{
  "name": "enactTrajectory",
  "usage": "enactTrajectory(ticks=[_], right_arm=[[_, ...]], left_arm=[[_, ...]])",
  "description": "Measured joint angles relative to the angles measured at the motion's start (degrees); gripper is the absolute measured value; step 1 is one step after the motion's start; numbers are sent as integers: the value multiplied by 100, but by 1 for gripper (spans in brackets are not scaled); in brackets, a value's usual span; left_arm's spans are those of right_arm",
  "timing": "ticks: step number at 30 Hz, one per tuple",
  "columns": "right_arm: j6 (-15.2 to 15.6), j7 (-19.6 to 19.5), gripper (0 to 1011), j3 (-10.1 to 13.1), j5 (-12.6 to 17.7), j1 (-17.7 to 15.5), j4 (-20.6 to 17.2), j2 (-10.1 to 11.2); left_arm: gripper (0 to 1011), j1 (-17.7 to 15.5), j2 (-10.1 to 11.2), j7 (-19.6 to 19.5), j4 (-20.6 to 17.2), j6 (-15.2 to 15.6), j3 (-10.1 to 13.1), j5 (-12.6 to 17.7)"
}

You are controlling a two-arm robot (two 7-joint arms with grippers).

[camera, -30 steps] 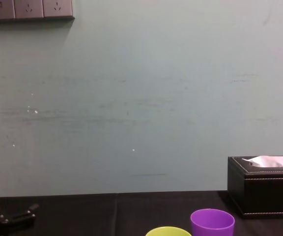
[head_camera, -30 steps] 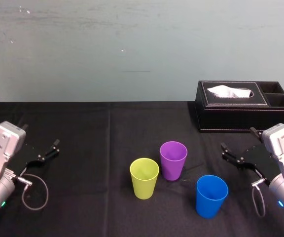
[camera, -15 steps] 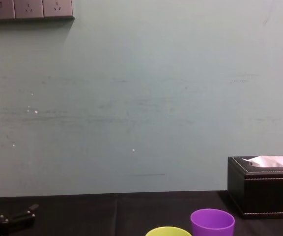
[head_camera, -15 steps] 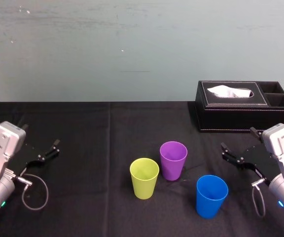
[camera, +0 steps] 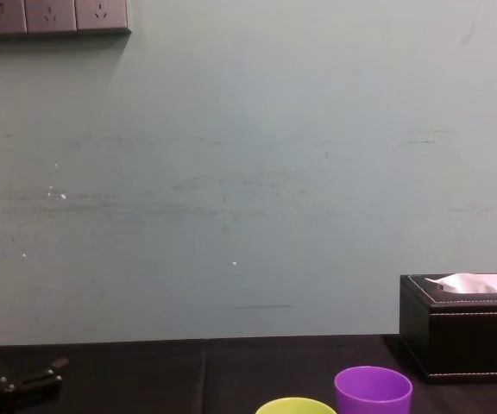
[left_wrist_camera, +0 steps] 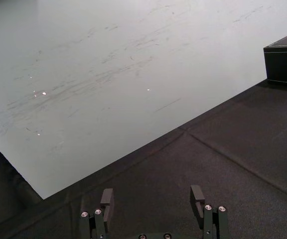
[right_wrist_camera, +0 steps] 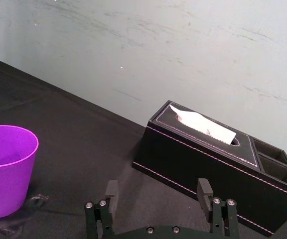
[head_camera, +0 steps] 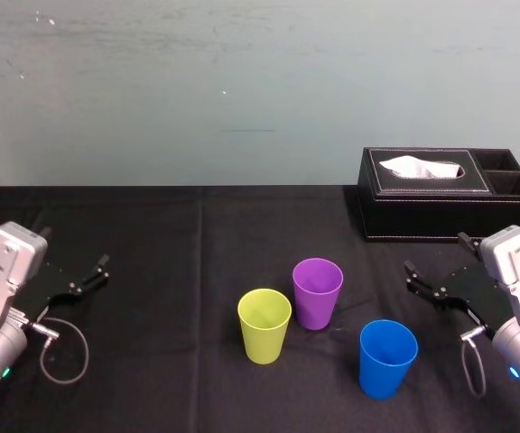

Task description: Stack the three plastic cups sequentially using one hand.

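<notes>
The right end effector (head_camera: 435, 254) hangs wide open and empty. The blue cup (head_camera: 387, 358) stands near it, the purple cup (head_camera: 317, 292) and yellow-green cup (head_camera: 264, 325) farther off, all 3 upright on the worktop (head_camera: 152, 234). The left end effector (head_camera: 73, 248), open and empty, sits well apart from them.

The smooth, tapered purple plastic cup (head_camera: 318, 293) is standing upright, mouth up, near the middle of the black tabletop (head_camera: 170, 271). The matching yellow-green plastic cup (head_camera: 264, 326) is standing close beside it, to its left and nearer the robot. The blue plastic cup (head_camera: 387, 358) is standing apart to the right, nearest the robot. None is sitting inside another. The black two-fingered right gripper (head_camera: 436, 254) is hovering, fingers spread, right of the blue cup.
</notes>
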Motion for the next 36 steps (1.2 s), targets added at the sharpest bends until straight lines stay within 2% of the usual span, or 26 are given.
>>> enactTrajectory(ticks=[13, 20, 29, 36], right_arm=[[0, 4, 1003, 34, -23, -15, -17, -21], [62, 7, 1003, 188, -53, -165, -275, -17], [357, 75, 1003, 449, 54, -626, -931, 157], [586, 124, 1003, 741, 252, -1263, -1537, 407]], left_arm=[[1000, 0, 0, 0, 0, 0, 0, 0], [1000, 0, 0, 0, 0, 0, 0, 0], [1000, 0, 0, 0, 0, 0, 0, 0], [1000, 0, 0, 0, 0, 0, 0, 0]])
